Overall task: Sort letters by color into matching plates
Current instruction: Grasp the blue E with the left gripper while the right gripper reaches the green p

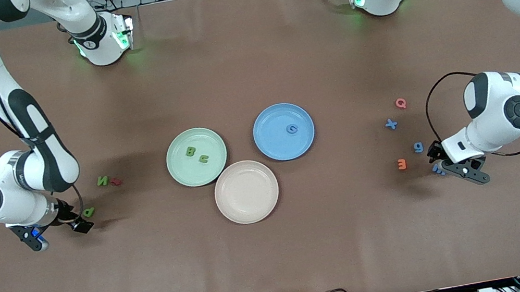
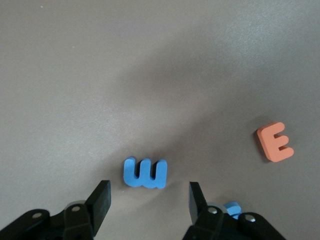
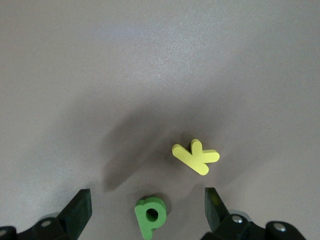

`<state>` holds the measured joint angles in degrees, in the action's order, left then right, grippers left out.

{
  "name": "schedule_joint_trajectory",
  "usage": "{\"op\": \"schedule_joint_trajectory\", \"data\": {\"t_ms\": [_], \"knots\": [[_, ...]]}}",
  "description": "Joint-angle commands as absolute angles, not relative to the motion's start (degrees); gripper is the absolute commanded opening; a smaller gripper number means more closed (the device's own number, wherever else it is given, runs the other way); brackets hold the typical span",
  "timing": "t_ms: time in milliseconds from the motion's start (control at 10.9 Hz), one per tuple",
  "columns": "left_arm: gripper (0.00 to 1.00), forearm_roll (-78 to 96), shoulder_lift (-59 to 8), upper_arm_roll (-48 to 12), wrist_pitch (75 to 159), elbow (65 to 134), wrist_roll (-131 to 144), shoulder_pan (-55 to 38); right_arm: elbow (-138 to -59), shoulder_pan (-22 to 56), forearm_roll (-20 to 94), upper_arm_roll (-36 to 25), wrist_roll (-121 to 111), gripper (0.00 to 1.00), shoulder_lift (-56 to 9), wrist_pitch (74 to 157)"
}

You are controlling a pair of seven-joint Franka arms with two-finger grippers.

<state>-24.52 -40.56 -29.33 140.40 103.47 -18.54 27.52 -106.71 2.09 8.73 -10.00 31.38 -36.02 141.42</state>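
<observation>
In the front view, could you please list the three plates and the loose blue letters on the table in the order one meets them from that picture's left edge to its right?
Green plate → pink plate → blue plate → blue X → blue 9-shaped letter → blue letter under the left hand.

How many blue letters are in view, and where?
4. Blue G in the blue plate; blue X and blue 9 on the table toward the left arm's end; blue E there, between the open left gripper's fingers. Right gripper hovers over a green P.
</observation>
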Motion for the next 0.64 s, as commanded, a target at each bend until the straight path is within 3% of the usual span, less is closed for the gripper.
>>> {"op": "schedule_joint_trajectory", "data": {"t_ms": [0,275,550], "knots": [[0.72,-26.10,-43.24,-29.44,140.89,100.46,-19.16,27.25,-106.52,1.58,8.79,-8.88,30.85,1.00,-36.12,141.76],[0.65,-26.02,-43.59,-29.44,140.89,100.46,-18.99,27.16,-106.79,1.67,8.79,-8.44,30.85,1.00,-36.65,143.09],[0.64,-25.93,-43.59,-29.44,140.89,100.46,-18.54,26.98,-107.31,1.67,8.79,-8.44,30.85,1.00,-37.00,143.78]]}}
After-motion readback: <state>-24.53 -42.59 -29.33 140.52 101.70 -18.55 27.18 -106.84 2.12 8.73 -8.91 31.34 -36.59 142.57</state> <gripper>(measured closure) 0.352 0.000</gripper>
